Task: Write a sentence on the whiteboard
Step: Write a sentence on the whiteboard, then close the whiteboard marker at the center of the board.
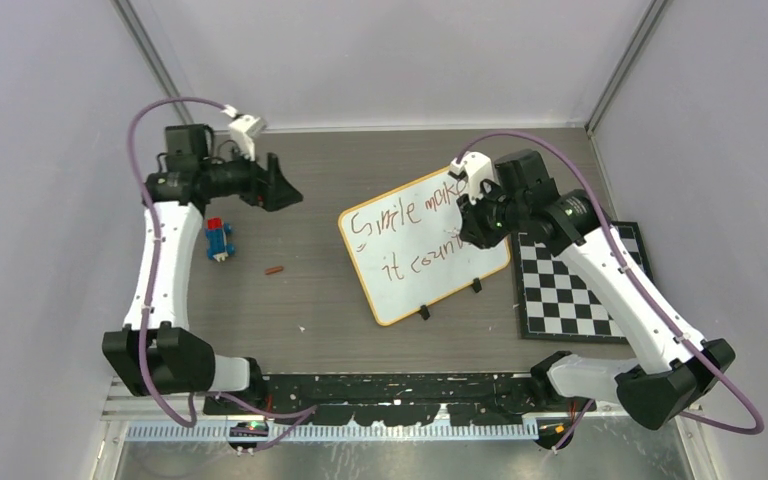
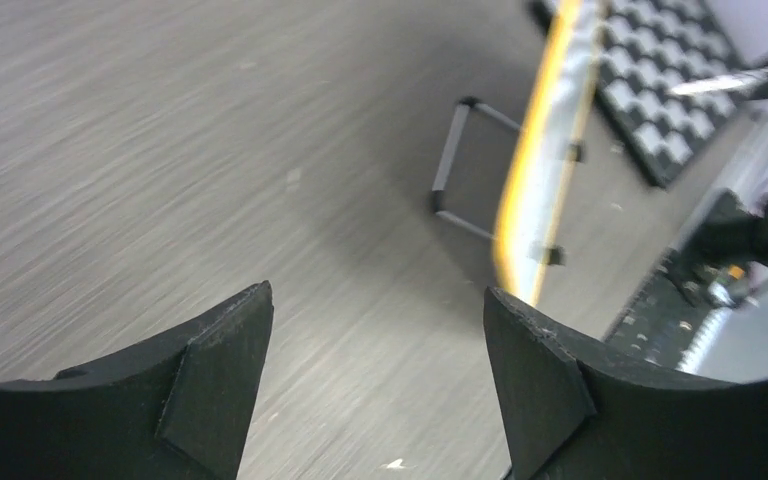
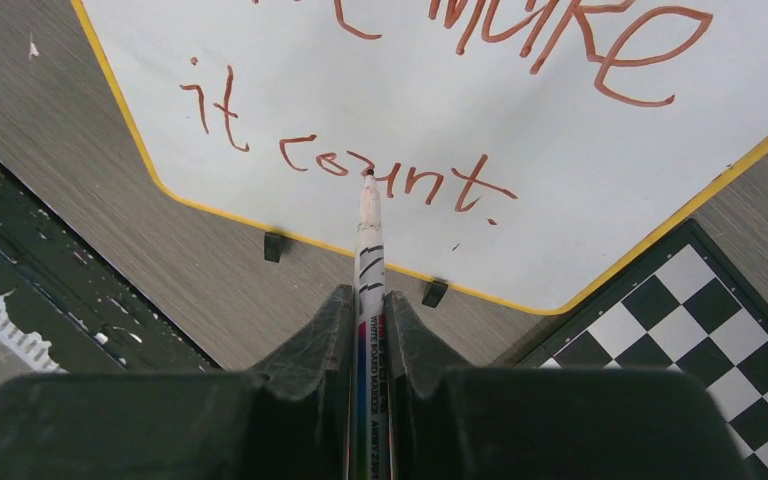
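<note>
Whiteboard (image 1: 422, 252) propped mid-table, glossy, yellow-rimmed, rounded corners, red-brown sentence (image 3: 390, 170) in two scrawled lines, my right gripper (image 3: 368, 310) clamped on a slim marker (image 3: 369, 240), my left gripper (image 2: 375, 330) gaping over brushed wood-grain table (image 2: 160, 150), checkered mat (image 1: 570, 290) beside.

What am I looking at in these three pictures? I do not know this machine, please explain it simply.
It is a robot with two arms on a table. One picture is taken from above; the other two come from a small camera on each wrist.

On the table stands the whiteboard, bearing the sentence in red-brown words. Beside it lies a checkered mat. Near the left arm are a small blue and red toy and a tiny brown piece.

The right gripper is shut on a marker, its tip at the word "count". The left gripper is open and holds nothing.
</note>
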